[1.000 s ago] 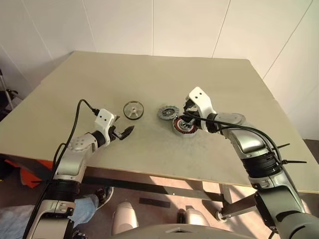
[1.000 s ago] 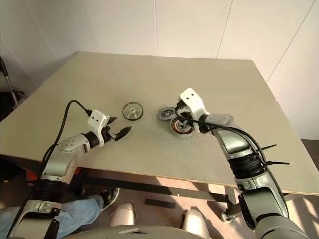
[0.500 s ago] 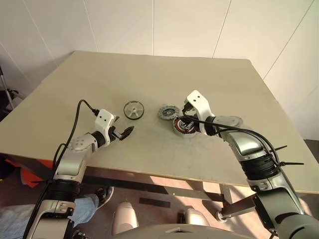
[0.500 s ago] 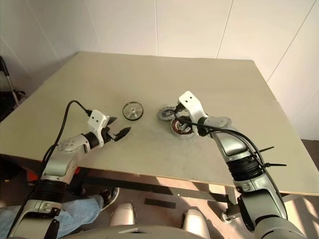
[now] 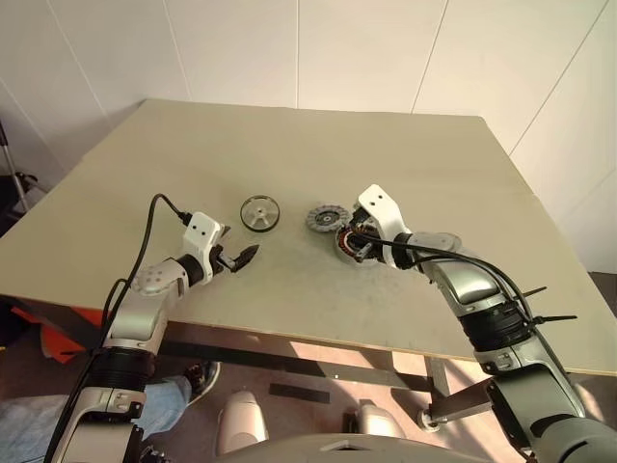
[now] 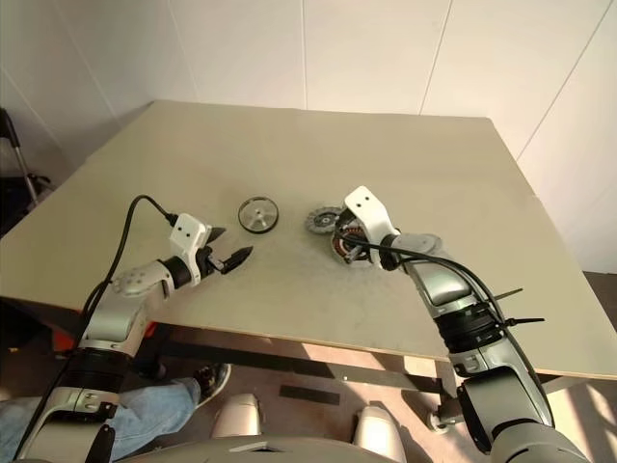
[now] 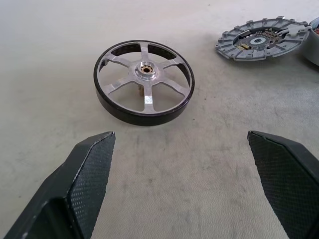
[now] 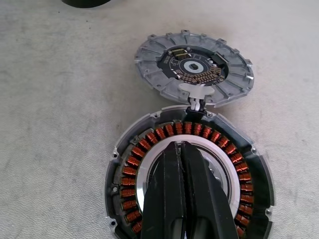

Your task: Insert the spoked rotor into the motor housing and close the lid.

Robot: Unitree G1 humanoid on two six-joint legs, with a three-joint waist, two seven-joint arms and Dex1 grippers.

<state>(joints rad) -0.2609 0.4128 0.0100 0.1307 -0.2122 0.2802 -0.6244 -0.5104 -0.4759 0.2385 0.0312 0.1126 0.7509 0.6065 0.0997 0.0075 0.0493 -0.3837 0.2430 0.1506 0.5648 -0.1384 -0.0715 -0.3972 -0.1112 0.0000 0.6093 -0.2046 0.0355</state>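
Observation:
The spoked rotor [image 7: 144, 82], a black-rimmed wheel with silver spokes, lies flat on the table [image 5: 289, 145], also seen as rotor [image 5: 257, 212]. My left gripper [image 7: 179, 137] stands open, pointing at it from a short way off. The motor housing [image 8: 130, 172] with its ring of copper coils lies face up. My right gripper [image 8: 180, 145] is shut, its tips over the housing's central hub with nothing visibly held. The lid [image 8: 194, 67], a grey ribbed disc with a dark circuit centre, lies open beside the housing and is joined to it by a short link.
The beige table has bare surface all around the three parts. Its front edge runs close below both arms. A person's leg in jeans [image 5: 145, 410] shows under the table at the left.
My right hand has sunk a little onto the middle of the housing. The left arm, rotor and lid have not moved.

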